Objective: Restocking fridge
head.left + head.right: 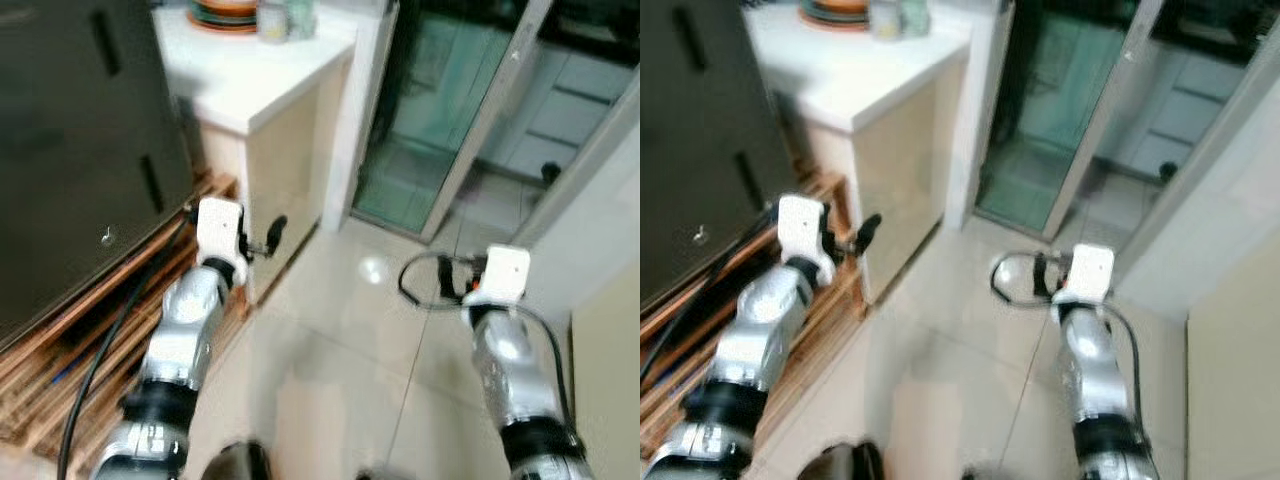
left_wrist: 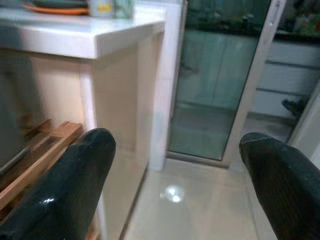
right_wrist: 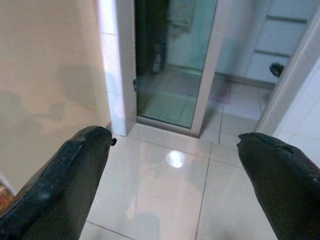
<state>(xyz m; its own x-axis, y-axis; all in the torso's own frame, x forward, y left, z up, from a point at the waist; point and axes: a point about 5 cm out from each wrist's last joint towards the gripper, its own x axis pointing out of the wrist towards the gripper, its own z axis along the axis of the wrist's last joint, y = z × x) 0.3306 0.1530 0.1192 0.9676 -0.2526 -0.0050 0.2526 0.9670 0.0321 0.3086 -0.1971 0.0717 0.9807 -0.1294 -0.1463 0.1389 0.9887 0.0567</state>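
The fridge (image 1: 80, 150), the dark-fronted cabinet with two slot handles, fills the upper left of the head views and stands on a slatted wooden pallet (image 1: 60, 350); its door appears closed, and no goods for restocking can be picked out. Beside it stands a white counter (image 1: 270, 75) carrying a stack of plates (image 1: 222, 14) and a jar (image 1: 285, 18), both cut off by the top edge and blurred. The left gripper (image 2: 175, 165) is held out low at centre left, near the counter's corner, fingers spread wide and holding nothing. The right gripper (image 3: 175, 165) is held out at centre right over the pale tiled floor (image 1: 330, 380), likewise wide open and empty. Ahead, at upper right, a glass door (image 1: 450, 110) stands in a white frame. The step in hand is judged to be travel or positioning, with no grasp begun; the next move probably calls for locating the stock or turning to face the fridge handle. The fridge interior and the items to load cannot be made out.
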